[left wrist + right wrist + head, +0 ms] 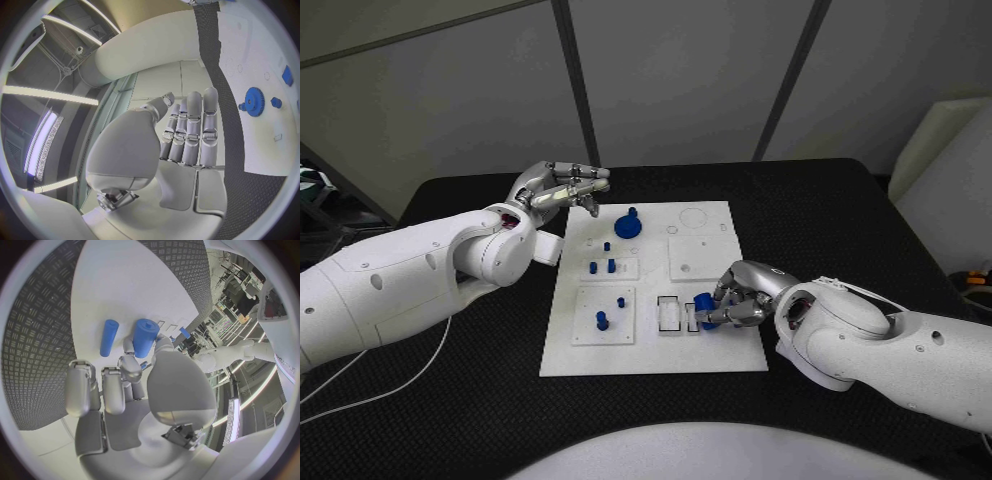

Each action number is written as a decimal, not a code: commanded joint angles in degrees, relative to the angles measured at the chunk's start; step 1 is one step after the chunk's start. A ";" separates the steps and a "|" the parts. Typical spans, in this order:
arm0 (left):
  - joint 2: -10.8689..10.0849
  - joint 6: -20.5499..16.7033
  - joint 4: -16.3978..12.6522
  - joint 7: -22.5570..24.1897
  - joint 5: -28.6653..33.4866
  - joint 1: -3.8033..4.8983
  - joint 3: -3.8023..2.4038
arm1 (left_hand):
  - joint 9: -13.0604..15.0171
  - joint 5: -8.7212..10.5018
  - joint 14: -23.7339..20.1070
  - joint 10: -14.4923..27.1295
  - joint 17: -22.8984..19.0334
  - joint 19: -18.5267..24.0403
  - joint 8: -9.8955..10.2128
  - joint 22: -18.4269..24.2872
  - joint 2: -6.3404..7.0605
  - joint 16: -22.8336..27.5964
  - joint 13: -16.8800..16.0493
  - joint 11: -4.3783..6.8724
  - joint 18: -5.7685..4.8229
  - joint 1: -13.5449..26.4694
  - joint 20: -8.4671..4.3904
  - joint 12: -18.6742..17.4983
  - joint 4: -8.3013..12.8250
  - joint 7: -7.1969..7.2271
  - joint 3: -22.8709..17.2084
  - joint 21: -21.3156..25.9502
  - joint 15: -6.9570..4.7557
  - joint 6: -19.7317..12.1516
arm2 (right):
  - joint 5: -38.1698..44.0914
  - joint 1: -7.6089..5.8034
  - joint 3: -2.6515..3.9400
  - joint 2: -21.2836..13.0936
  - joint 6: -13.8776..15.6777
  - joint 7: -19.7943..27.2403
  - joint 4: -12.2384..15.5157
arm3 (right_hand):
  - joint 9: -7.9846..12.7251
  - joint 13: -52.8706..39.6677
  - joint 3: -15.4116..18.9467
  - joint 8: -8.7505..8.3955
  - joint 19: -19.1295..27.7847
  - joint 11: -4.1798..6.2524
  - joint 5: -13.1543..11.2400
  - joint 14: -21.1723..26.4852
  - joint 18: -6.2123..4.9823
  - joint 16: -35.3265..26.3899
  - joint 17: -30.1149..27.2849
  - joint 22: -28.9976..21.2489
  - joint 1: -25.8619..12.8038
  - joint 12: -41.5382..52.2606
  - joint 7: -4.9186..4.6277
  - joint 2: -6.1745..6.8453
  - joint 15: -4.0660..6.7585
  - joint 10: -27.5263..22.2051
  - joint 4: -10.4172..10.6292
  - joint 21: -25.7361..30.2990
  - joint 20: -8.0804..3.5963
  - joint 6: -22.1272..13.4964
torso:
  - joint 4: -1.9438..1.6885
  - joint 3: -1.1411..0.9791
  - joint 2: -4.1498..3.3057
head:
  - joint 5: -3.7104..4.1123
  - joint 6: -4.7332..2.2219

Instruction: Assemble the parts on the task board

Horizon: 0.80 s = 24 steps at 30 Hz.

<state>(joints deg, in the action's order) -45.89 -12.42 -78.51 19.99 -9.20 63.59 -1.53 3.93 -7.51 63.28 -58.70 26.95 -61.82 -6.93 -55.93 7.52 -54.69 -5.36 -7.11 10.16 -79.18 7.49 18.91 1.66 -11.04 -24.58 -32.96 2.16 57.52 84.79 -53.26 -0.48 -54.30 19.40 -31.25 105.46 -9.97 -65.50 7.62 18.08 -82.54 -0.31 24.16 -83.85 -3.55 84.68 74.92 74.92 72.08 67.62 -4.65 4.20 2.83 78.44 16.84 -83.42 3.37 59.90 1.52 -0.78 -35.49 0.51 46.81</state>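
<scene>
The right robot hand [737,297] pinched a thick blue plastic cylinder [144,337] just beside the white task board's [718,345] rectangular slots, its long axis pointing away from the palm; a thinner blue cylinder [109,337] lay parallel alongside.

1. even, fairly bright light from above; the task board [653,290] reads clean white, without glare.
2. soft shadows fall on the black desk [848,220].
3. wrist views bend straight edges strongly; ceiling light strips glare at their rims.
</scene>
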 commanded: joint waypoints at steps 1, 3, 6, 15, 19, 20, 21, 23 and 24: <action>-0.07 0.45 -0.20 0.19 0.14 0.07 -0.04 | -0.02 -0.07 -0.19 0.40 -0.10 0.23 -0.26 0.10 -0.18 -0.33 -0.06 0.12 0.27 0.51 0.32 0.26 0.02 0.01 0.35 0.34 0.13 -0.43 | -0.79 0.36 -0.32 -0.35 3.07 -1.15 0.50 | -0.61 -1.01 0.26 0.72 -0.60 0.23 1.11 -3.80 1.19 0.48 2.75 6.55 0.65 0.72 0.18 -1.46 0.63 0.96 -0.19 -0.55 -0.15 0.82 | 0.06 0.02 0.09 | -0.09 -0.10; -0.11 0.47 -0.22 0.18 0.14 0.06 -0.04 | -0.02 -0.07 -0.19 0.40 -0.10 0.23 -0.26 0.10 -0.18 -0.33 -0.06 0.12 0.27 0.51 0.32 0.26 0.02 0.01 0.35 0.34 0.13 -0.43 | -0.85 0.36 -0.31 -0.70 4.46 -1.13 1.06 | -0.91 -1.63 0.33 1.00 -0.81 0.38 1.93 -3.86 1.26 0.58 3.04 6.81 1.01 1.14 0.35 -1.74 0.78 1.30 -0.22 -0.73 -0.29 1.06 | 0.07 0.01 0.11 | -0.19 -0.08; -0.18 0.49 -0.21 0.18 0.14 0.00 -0.04 | -0.02 -0.07 -0.19 0.40 -0.10 0.23 -0.26 0.10 -0.18 -0.33 -0.06 0.12 0.27 0.51 0.32 0.26 0.02 0.01 0.35 0.34 0.13 -0.43 | -1.36 0.37 -0.29 -1.12 6.90 -0.98 2.11 | -1.18 -2.16 0.42 1.21 -1.00 0.51 2.64 -3.91 1.33 0.67 3.27 7.05 1.33 1.48 0.48 -1.89 0.89 1.58 -0.25 -0.90 -0.40 1.21 | 0.13 -0.07 0.12 | -0.29 -0.09; -0.11 0.63 -0.14 0.14 0.14 -0.20 -0.04 | -0.02 -0.07 -0.19 0.40 -0.10 0.23 -0.26 0.10 -0.18 -0.33 -0.06 0.12 0.27 0.51 0.32 0.26 0.02 0.01 0.35 0.34 0.13 -0.43 | -3.07 0.30 -0.19 -1.50 12.00 0.07 4.93 | -1.63 -2.60 0.59 1.54 -1.20 0.69 3.68 -3.95 1.39 0.73 3.45 7.30 1.55 1.65 0.67 -2.31 1.05 1.84 -0.20 -1.07 -0.57 1.44 | -0.09 0.15 0.23 | -0.40 -0.41; -0.09 0.66 -0.16 0.12 0.14 -0.22 -0.04 | -0.02 -0.07 -0.19 0.40 -0.10 0.23 -0.26 0.10 -0.18 -0.33 -0.06 0.12 0.27 0.51 0.32 0.26 0.02 0.01 0.35 0.34 0.13 -0.43 | -3.72 0.29 -0.17 -0.72 12.14 0.39 5.08 | -1.71 -2.65 0.64 1.58 -1.21 0.72 3.94 -3.95 1.40 0.73 3.47 7.31 1.56 1.64 0.69 -2.37 1.07 1.86 -0.20 -1.08 -0.59 1.43 | 0.07 0.03 0.07 | -0.65 -0.59; -0.09 0.67 -0.17 0.12 0.14 -0.22 -0.04 | -0.02 -0.07 -0.19 0.40 -0.10 0.23 -0.26 0.10 -0.18 -0.33 -0.06 0.12 0.27 0.51 0.32 0.26 0.02 0.01 0.35 0.34 0.13 -0.43 | -3.88 0.29 -0.17 -0.49 11.97 0.44 5.00 | -1.71 -2.65 0.64 1.58 -1.21 0.72 3.94 -3.95 1.40 0.73 3.47 7.31 1.56 1.64 0.69 -2.37 1.07 1.86 -0.20 -1.08 -0.59 1.43 | 0.10 0.02 0.05 | -0.69 -0.59; -0.08 0.68 -0.19 0.11 0.14 -0.22 -0.04 | -0.03 -0.07 -0.20 0.46 -0.14 0.23 -0.27 0.13 -0.21 -0.36 -0.05 0.11 0.28 0.58 0.34 0.30 -0.04 0.00 0.40 0.38 0.14 -0.46 | -4.07 0.28 -0.17 -0.16 11.65 0.46 4.85 | -1.74 -2.65 0.68 1.60 -1.19 0.72 4.03 -3.94 1.39 0.72 3.44 7.30 1.55 1.62 0.69 -2.38 1.08 1.86 -0.19 -1.07 -0.61 1.42 | 0.08 0.03 0.02 | -0.70 -0.58; -0.07 0.69 -0.22 0.10 0.14 -0.23 -0.04 | -0.03 -0.08 -0.21 0.53 -0.19 0.22 -0.28 0.17 -0.23 -0.39 -0.05 0.11 0.28 0.64 0.35 0.34 -0.10 0.00 0.46 0.43 0.15 -0.50 | -4.31 0.28 -0.16 0.47 10.81 0.42 4.51 | -1.82 -2.65 0.81 1.62 -1.17 0.72 4.19 -3.93 1.38 0.70 3.41 7.27 1.43 1.55 0.69 -2.38 1.09 1.85 -0.15 -1.04 -0.63 1.38 | 0.07 0.07 0.01 | -0.66 -0.59; -0.05 0.69 -0.23 0.09 0.14 -0.23 -0.04 | -0.03 -0.08 -0.21 0.53 -0.19 0.22 -0.28 0.17 -0.23 -0.39 -0.05 0.11 0.28 0.64 0.35 0.34 -0.10 0.00 0.46 0.43 0.15 -0.50 | -4.43 0.28 -0.16 0.77 10.33 0.38 4.33 | -1.86 -2.66 0.91 1.63 -1.14 0.71 4.22 -3.93 1.37 0.68 3.38 7.24 1.29 1.52 0.67 -2.38 1.09 1.85 -0.12 -1.02 -0.64 1.34 | 0.04 0.09 0.00 | -0.65 -0.57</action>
<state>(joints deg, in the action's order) -46.00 -12.36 -78.58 19.94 -9.20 63.29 -1.53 3.93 -7.51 63.27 -58.53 26.81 -61.82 -6.93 -55.81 7.29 -54.81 -5.36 -6.94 10.16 -78.95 7.49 18.91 1.51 -11.04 -24.42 -32.74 2.16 57.52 81.49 -52.90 -0.68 -53.64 29.34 -31.49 109.89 -10.84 -68.10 8.23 19.47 -83.45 0.41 28.17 -84.04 -2.63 85.02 74.91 74.91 73.67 68.99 -4.23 2.30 3.60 79.95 16.71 -84.26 2.85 60.52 1.55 -0.71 -35.40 -0.15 46.24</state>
